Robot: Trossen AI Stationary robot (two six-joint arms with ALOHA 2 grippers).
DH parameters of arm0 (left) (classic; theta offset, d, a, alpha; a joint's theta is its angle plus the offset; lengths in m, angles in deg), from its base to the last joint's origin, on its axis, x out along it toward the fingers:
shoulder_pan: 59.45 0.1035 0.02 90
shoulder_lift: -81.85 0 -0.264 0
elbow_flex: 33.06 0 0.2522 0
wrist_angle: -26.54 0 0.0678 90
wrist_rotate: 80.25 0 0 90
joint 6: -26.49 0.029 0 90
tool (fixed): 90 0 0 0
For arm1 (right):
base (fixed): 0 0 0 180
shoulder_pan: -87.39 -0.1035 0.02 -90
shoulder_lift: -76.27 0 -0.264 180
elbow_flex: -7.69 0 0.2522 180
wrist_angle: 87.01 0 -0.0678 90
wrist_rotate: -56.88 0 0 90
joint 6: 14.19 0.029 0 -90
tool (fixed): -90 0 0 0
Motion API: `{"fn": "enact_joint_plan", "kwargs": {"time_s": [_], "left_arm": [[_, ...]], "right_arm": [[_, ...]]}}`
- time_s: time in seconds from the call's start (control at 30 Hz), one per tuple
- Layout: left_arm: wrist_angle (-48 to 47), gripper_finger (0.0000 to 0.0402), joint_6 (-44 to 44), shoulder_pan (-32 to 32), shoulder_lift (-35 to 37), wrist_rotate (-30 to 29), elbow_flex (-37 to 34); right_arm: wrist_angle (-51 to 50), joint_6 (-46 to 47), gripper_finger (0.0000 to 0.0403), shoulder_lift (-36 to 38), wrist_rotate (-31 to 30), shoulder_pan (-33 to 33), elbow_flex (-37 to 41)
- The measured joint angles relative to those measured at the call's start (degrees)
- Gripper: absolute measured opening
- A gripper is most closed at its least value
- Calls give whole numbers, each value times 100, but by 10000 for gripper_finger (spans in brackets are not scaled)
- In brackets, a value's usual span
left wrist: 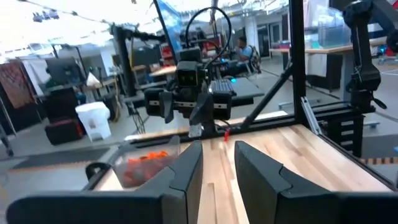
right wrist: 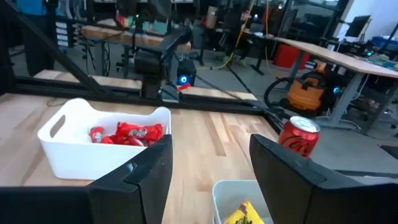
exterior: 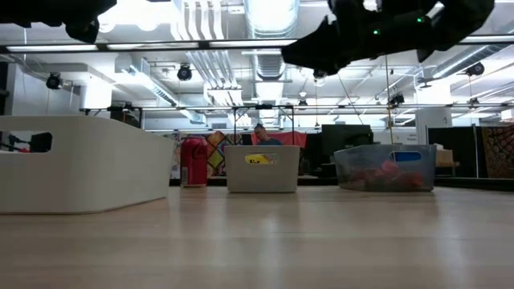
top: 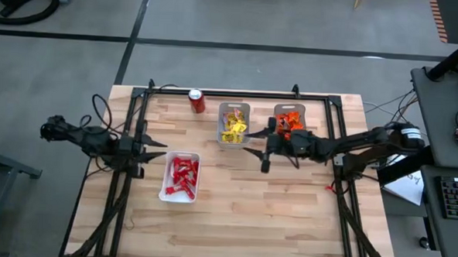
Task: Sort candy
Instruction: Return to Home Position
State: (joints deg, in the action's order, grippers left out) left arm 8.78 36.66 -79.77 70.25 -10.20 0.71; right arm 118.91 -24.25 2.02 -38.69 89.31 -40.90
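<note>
Red candy (top: 183,175) fills a white tray (top: 166,189) in the high view. Yellow candy (top: 233,129) lies in a grey tray (top: 221,122). Orange and red candy (top: 289,120) lies in a clear tray (top: 277,110). My left gripper (top: 162,149) hovers nearly shut just left of the white tray and holds nothing; the left wrist view shows its fingers (left wrist: 180,174) slightly parted. My right gripper (top: 249,142) is open and empty. It hangs above the table beside the grey tray's near right corner, pointing toward the table's left; the right wrist view shows the gripper (right wrist: 208,162) half open.
A red soda can (top: 197,101) stands near the far edge, left of the grey tray. A black frame (top: 238,92) runs along the far edge and down both sides. Bare wood (top: 248,222) spreads across the near half. The low view shows the right arm (exterior: 377,32) overhead.
</note>
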Motion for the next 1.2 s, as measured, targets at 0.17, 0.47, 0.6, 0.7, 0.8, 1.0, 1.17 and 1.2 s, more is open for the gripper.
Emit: {"fn": "enact_joint_plan", "kwargs": {"time_s": [0.17,0.47,0.6,0.7,0.8,1.0,1.17,1.2], "left_arm": [[-10,77,174,8,518,3,-277],[7,77,202,9,1170,3,-600],[8,77,204,9,1142,5,-603],[-6,77,204,9,1161,3,-607],[-2,77,203,9,1163,5,-609],[-4,77,148,9,1163,5,-677],[13,77,71,9,1163,4,-771],[15,77,46,9,1163,4,-796]], "right_arm": [[11,40,205,584,3,23,416],[3,199,205,1666,-57,56,1184],[9,272,205,2150,-126,76,1524],[-5,299,205,2500,-259,77,1804],[-10,336,205,2894,-349,82,2088],[-41,464,205,3675,-367,91,2576],[-59,496,205,4218,-488,91,2908],[-55,504,205,4306,-493,91,2965]]}}
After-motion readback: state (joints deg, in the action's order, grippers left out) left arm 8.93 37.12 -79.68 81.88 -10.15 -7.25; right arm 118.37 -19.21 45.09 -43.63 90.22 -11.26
